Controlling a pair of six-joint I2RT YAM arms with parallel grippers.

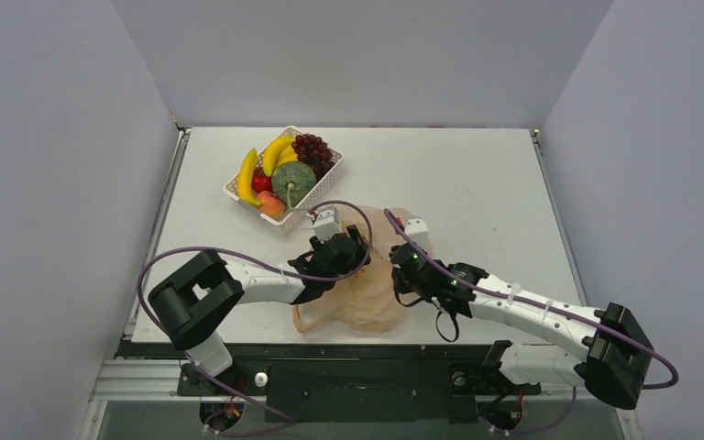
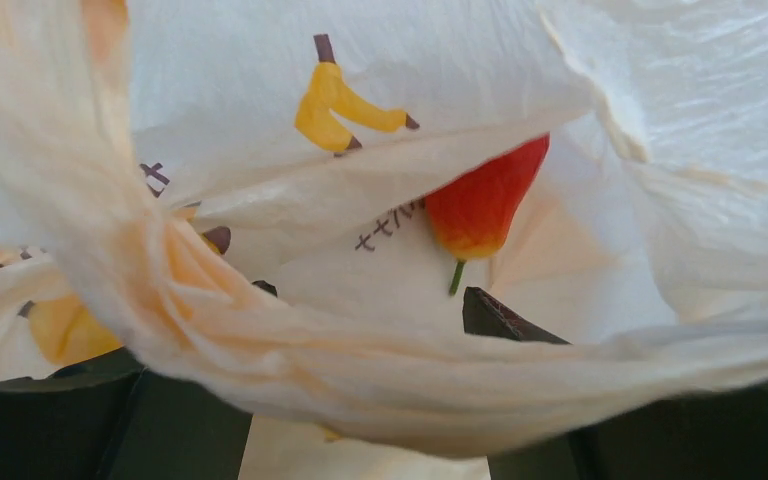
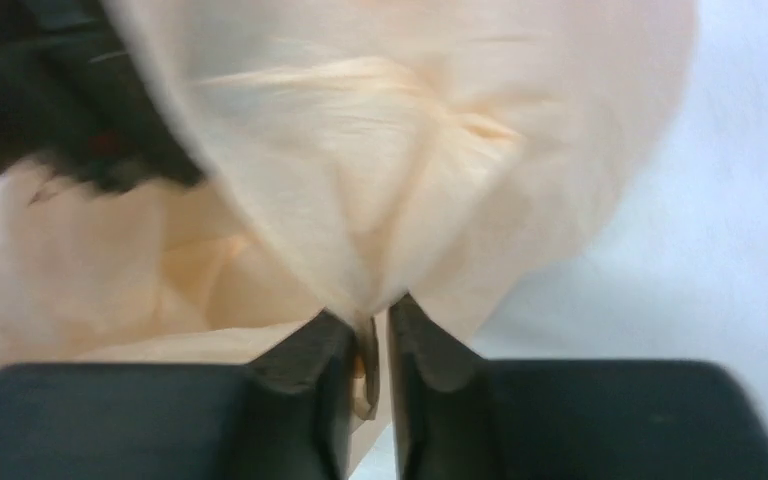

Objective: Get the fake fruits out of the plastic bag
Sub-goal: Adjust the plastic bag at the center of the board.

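My right claw [image 3: 370,335] pinches wall of thin pale-orange translucent plastic bag [image 3: 360,180], likely propping mouth; my left claw [image 2: 375,300], jaws spread, sits inside, glossy red-orange plastic fruit [image 2: 480,205] just ahead.

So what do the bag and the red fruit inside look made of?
The plastic bag: thin translucent plastic film, pale orange; it crinkles, bunches and lets light through. The red fruit: probably smooth moulded plastic, red fading to yellow, green stem; finish hard to judge.
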